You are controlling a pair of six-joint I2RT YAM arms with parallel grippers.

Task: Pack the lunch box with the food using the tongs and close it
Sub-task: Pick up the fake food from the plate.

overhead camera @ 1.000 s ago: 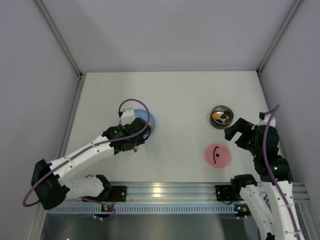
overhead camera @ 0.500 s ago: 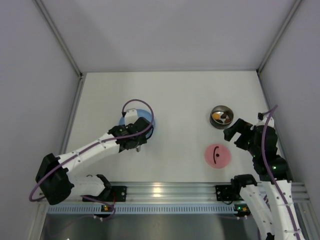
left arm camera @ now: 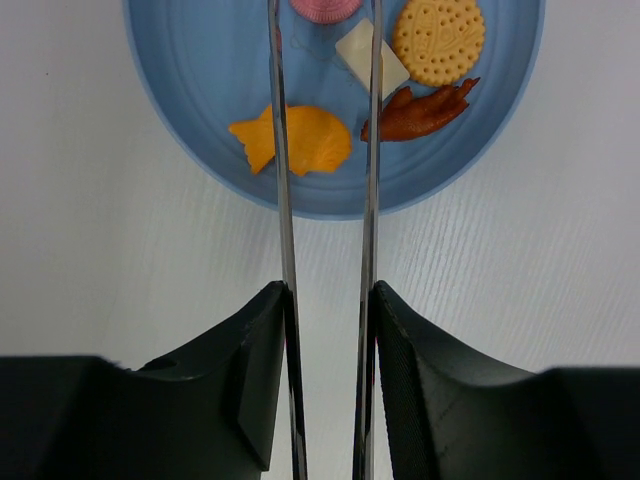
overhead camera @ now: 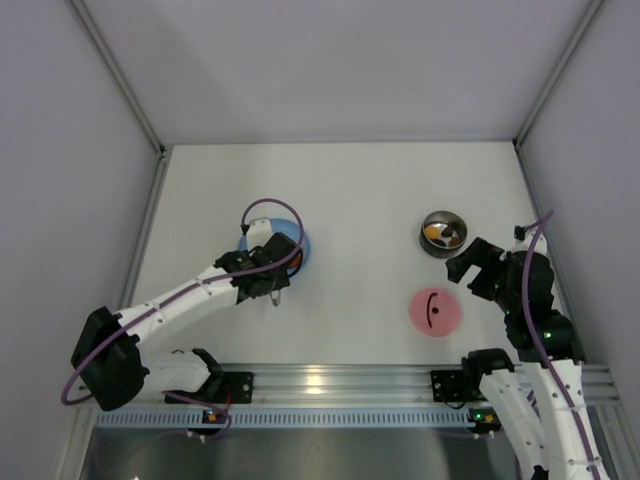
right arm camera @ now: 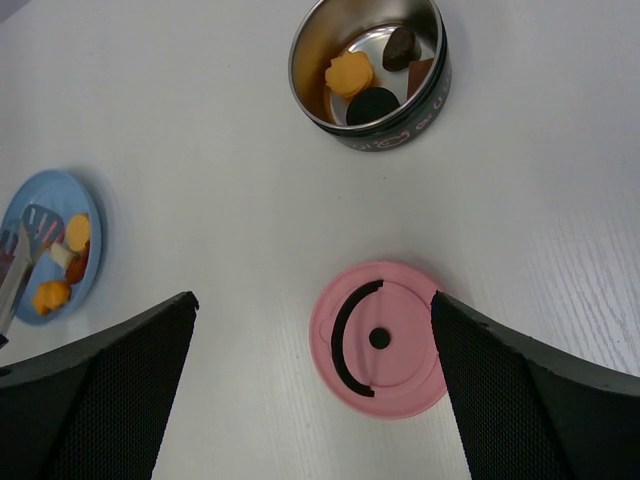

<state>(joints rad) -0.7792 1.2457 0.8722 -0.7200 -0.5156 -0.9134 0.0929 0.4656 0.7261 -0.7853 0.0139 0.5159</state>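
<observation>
Springiness is what we judge matters most with the tongs [left arm camera: 371, 215]: two slim, polished steel arms, stiff along their length yet easily pinched together, and slick against anything smooth. Our left gripper [left arm camera: 328, 295] clamps them, one black finger outside each arm, so the arms run nearly parallel out over the blue plate [left arm camera: 190, 90]. Their tips pass beyond the top of the left wrist view, so we cannot tell whether they pinch anything. On the plate lie an orange fish-shaped piece [left arm camera: 305, 140], a round biscuit [left arm camera: 438, 40] with an embossed face, a small white square [left arm camera: 352, 45], a wrinkled brown strip [left arm camera: 425, 112] and the edge of a pink piece [left arm camera: 320, 8]. All look light, flat and rigid, perhaps brittle, so we would take the fish across its narrow body with a gentle squeeze. Well apart to the right, the lunch box [right arm camera: 400, 135], a shiny round steel tin, stands uncovered with orange and dark pieces inside. Its flat, matte pink lid [right arm camera: 378, 340] lies near it on the white table [right arm camera: 200, 120]. Our right gripper [right arm camera: 312, 310] hangs above the lid, jaws spread wide and empty.
</observation>
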